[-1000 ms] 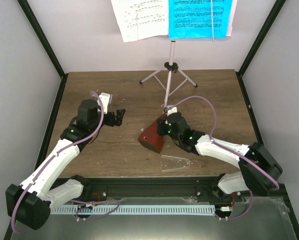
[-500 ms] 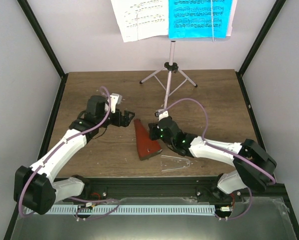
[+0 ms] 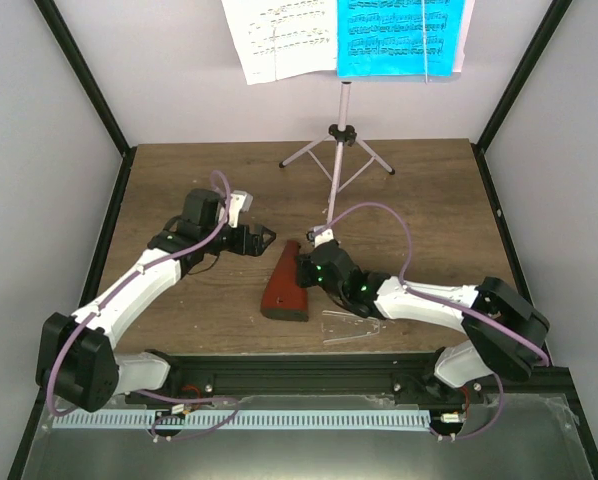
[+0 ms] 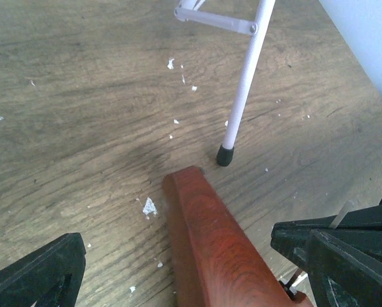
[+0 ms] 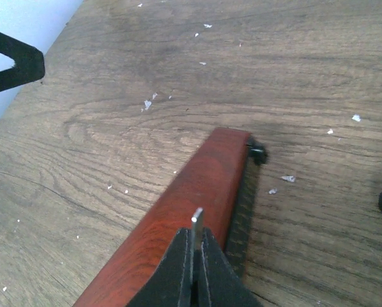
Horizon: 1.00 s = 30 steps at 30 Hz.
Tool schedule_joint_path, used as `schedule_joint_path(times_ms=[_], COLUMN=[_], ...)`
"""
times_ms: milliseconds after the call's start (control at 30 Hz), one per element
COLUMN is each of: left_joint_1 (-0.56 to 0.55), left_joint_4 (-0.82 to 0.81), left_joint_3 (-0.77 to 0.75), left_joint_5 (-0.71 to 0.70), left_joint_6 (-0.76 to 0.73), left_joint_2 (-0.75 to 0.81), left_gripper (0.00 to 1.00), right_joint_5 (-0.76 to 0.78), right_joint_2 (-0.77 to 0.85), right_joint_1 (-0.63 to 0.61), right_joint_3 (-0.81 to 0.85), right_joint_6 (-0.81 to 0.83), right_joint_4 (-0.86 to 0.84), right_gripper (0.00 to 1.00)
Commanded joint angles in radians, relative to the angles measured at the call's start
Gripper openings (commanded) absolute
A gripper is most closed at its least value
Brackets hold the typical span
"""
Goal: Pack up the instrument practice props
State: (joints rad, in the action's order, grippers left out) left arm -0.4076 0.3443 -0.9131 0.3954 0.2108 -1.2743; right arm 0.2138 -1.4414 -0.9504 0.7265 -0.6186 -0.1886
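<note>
Seen from above, the brown metronome (image 3: pixel 282 285) hung from the right gripper above the tabletop (image 3: pixel 179 190), with its clear cover (image 3: pixel 351 325) apart from it. In the left wrist view, the fingers of the left gripper (image 4: pixel 178 236) stood wide, the metronome's narrow end just ahead. In the right wrist view, the right gripper (image 5: pixel 192 233) pinched a thin metal rod (image 5: pixel 197 217). The step was probably to steady the metronome. Next, the left fingers should close on its body.

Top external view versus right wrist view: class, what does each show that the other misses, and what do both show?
Only top external: the sheets on the stand, the clear cover. Only right wrist: a thin rod pinched in the shut right gripper. Both: the metronome hanging above the table.
</note>
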Motion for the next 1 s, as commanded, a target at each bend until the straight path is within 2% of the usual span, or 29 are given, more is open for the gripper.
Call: schedule_joint_path(times_ms=[0, 133, 367, 600, 800, 967], left_joint_1=[-0.015, -0.03, -0.043, -0.051, -0.063, -0.063], left_joint_4=[0.014, 0.018, 0.116, 0.144, 0.204, 0.218], left_joint_3=[-0.026, -0.029, -0.08, -0.095, -0.128, -0.135], left_joint_5=[0.035, 0.046, -0.036, -0.066, -0.149, -0.15], left_joint_6=[0.023, 0.034, 0.01, 0.019, -0.007, -0.016], left_joint_2=[-0.033, -0.065, -0.159, -0.201, -0.246, -0.263], left_gripper=[0.95, 0.94, 0.88, 0.85, 0.63, 0.59], right_joint_5=[0.02, 0.022, 0.059, 0.086, 0.093, 0.124], right_joint_2=[-0.014, -0.021, -0.057, -0.094, -0.109, -0.113], right_joint_1=[-0.028, -0.045, -0.076, -0.102, -0.118, -0.131], right_joint_3=[0.075, 0.092, 0.145, 0.198, 0.241, 0.259], right_joint_6=[-0.026, -0.026, -0.03, -0.03, -0.037, -0.032], right_joint_4=[-0.071, -0.067, -0.015, 0.029, 0.065, 0.091], right_gripper=[0.01, 0.01, 0.01, 0.01, 0.01, 0.01])
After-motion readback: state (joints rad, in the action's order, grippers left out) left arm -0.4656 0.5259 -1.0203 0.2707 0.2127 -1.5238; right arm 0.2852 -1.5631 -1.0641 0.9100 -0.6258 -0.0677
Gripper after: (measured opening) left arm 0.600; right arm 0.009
